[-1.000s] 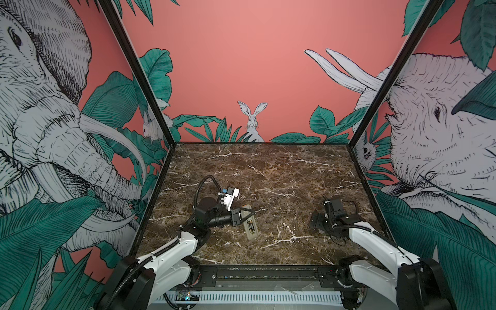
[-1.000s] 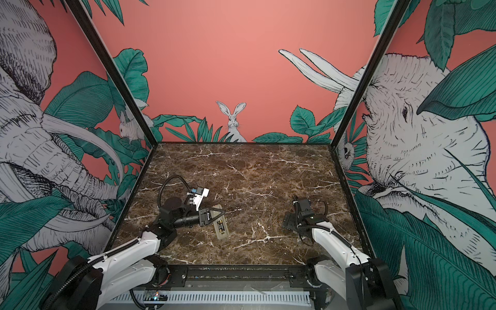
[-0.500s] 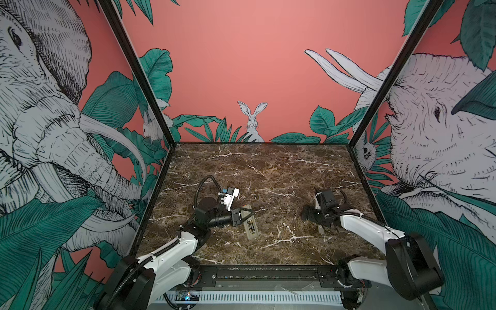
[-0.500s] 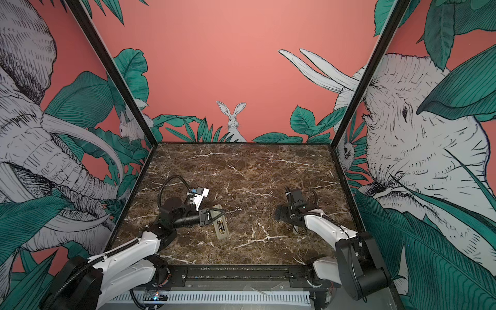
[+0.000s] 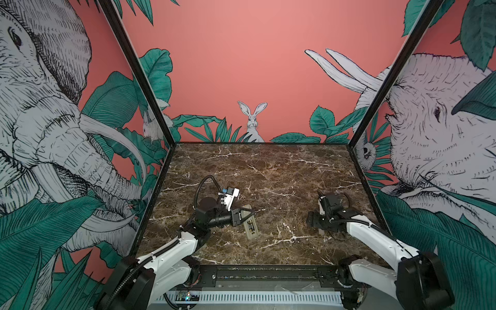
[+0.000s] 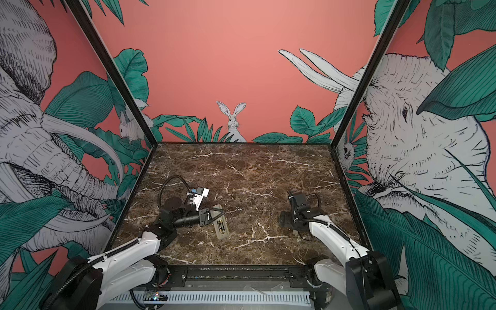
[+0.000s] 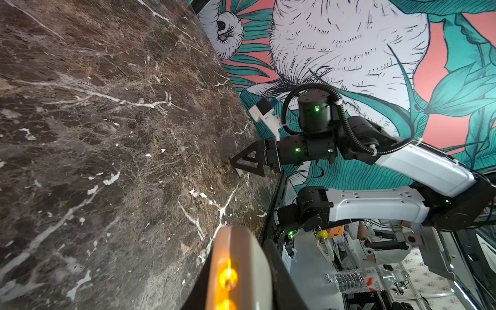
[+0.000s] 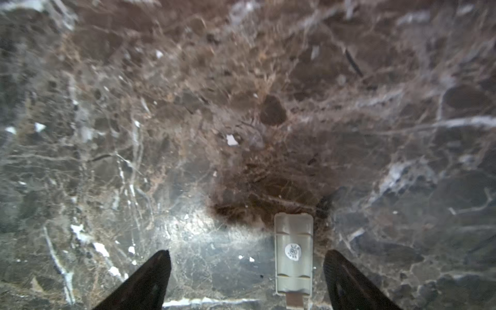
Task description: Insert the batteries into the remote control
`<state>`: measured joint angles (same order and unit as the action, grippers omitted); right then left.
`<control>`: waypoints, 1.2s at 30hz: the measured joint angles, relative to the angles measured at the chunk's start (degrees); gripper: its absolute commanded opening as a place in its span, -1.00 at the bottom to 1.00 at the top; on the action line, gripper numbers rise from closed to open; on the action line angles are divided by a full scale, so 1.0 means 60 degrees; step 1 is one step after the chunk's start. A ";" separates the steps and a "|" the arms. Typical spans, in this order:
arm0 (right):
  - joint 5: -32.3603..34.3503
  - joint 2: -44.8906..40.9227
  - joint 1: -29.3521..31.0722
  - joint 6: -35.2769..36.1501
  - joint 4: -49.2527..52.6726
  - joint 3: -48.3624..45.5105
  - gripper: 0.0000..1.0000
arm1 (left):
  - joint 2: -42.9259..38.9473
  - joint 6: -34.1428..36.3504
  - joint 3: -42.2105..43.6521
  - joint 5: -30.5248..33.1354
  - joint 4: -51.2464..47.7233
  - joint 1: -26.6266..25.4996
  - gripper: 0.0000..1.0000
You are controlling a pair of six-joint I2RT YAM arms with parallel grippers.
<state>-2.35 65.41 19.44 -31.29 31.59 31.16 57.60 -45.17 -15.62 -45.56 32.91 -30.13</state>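
The remote control [image 5: 250, 225] [image 6: 220, 226] is held back-up above the marble, its battery bay uncovered. The batteries [image 5: 251, 227] [image 6: 221, 225] show as dark cylinders with gold inside the bay. My left gripper [image 5: 245, 213] [image 6: 216, 213] is shut on the remote's far end. In the left wrist view the remote [image 7: 253, 257] stands edge-on between the black fingers [image 7: 281, 271]. My right gripper [image 5: 312, 220] [image 6: 284, 220] [image 8: 247, 253] is open, low over a small greyish-beige battery cover [image 8: 294, 255]. The cover lies flat on the table between the fingers, touching neither.
The brown marble tabletop [image 5: 268, 171] is walled by patterned panels on three sides. A black rail [image 5: 265, 273] runs along the front edge. The right arm [image 7: 375, 158] reaches in low from the right side.
My right gripper has moved a little and risen slightly. The left gripper and the remote have not moved.
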 measured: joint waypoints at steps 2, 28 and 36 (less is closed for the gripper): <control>-0.0015 0.0266 -0.0062 0.0040 0.0000 -0.0004 0.70 | -0.0025 0.0000 0.0000 0.0000 -0.0004 0.0000 -1.00; -0.0623 0.0149 0.1333 -0.1056 -0.0914 -0.0423 0.39 | -0.0240 -0.0015 0.0000 -0.0004 0.0055 -0.0055 -1.00; -0.0051 -0.0044 0.2106 -0.1304 0.0073 -0.0346 0.60 | -0.0240 -0.0011 0.0000 0.0000 0.0076 -0.0055 -1.00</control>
<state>-2.66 65.14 32.08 -39.11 32.03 29.08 56.16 -45.23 -15.62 -45.56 33.36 -30.46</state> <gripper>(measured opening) 0.792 0.243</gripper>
